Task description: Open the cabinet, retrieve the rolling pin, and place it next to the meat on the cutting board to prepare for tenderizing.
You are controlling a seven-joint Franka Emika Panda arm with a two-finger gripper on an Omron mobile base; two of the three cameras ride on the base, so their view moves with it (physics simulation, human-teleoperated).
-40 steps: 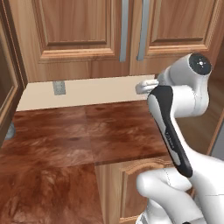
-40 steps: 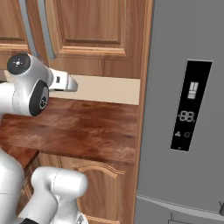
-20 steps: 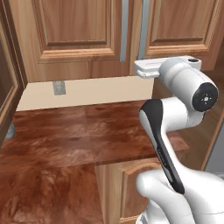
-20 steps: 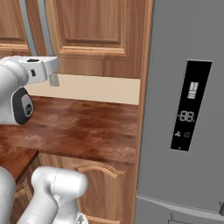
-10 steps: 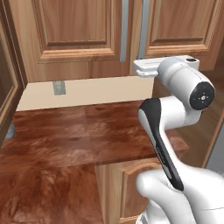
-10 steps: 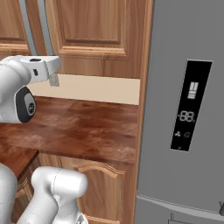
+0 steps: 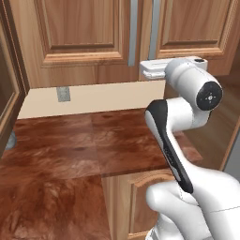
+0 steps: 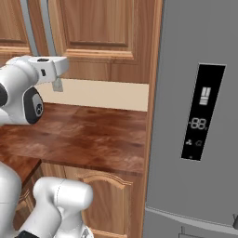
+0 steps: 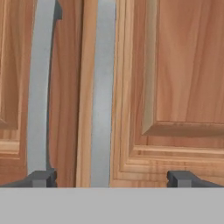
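Observation:
The cabinet (image 7: 79,33) hangs above the counter with both doors closed. Its two grey bar handles (image 7: 133,28) run side by side down the middle seam. My gripper (image 7: 143,70) is raised just below and in front of them, level with the doors' lower edge. In the hand view the gripper (image 9: 111,179) is open, its fingertips (image 9: 41,178) spread wide. The left handle (image 9: 39,87) is above the left tip and the right handle (image 9: 103,87) lies between the tips, neither touched. From the right base view the gripper (image 8: 56,83) hangs below the handles (image 8: 46,23). The rolling pin, meat and cutting board are out of view.
A dark reddish-brown counter (image 7: 70,140) runs under the cabinet, with a beige backsplash and a wall outlet (image 7: 63,93). A tall grey fridge (image 8: 200,116) with a display panel stands at the counter's right end. Base cabinet doors (image 8: 107,195) sit below the counter.
Over the last two seconds the arm swung up and lifted the hand from backsplash height toward the cabinet handles. In the last half second it barely moved. The jaws stayed open.

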